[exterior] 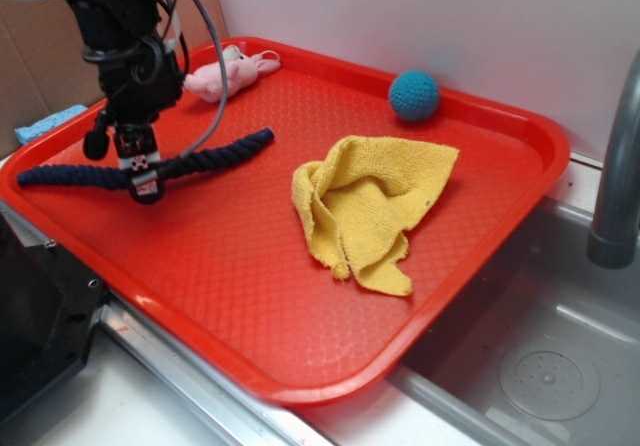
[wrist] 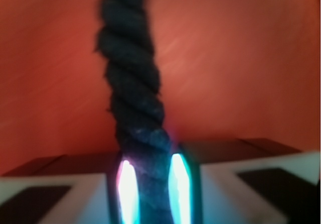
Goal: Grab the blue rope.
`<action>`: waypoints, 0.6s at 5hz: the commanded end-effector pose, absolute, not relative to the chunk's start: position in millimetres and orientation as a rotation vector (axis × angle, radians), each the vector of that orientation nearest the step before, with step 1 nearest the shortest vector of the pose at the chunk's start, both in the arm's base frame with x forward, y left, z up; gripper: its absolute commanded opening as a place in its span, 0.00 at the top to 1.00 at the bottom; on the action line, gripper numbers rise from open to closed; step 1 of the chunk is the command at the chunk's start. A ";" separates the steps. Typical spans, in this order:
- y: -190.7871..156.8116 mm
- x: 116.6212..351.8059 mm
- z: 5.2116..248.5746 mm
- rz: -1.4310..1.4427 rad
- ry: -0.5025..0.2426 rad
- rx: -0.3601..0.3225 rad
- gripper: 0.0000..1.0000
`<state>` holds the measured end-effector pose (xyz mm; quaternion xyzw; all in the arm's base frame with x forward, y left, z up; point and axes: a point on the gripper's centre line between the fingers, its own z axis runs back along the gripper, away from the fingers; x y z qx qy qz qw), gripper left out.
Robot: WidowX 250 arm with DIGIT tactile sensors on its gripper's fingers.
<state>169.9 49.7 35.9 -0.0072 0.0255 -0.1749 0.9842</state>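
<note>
Near the tray's (exterior: 520, 181) left edge, the blue rope (exterior: 215, 152) is pinched mid-length by the gripper (exterior: 146, 184). Being soft, light and limp, its ends can be expected to droop; the textured twist should resist slipping.

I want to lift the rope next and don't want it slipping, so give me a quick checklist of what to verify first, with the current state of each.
1. Rope sits between the fingers: ok, wrist view shows it pinched.
2. Gripper placed near the middle of the rope: ok, a length trails each side.
3. Grip firm enough to lift: cannot tell.
4. Rope free of the yellow cloth: ok, apart.
5. Pink toy and teal ball clear of the rope: ok.
6. Rope off the tray: not ok, its ends lie on it.
</note>
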 end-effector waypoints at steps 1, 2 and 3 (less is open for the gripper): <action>35.0 179.0 106.8 -0.098 -0.022 -0.022 1.00; 16.3 182.5 143.4 0.024 -0.049 -0.061 1.00; 2.0 187.4 175.1 0.096 -0.063 -0.090 1.00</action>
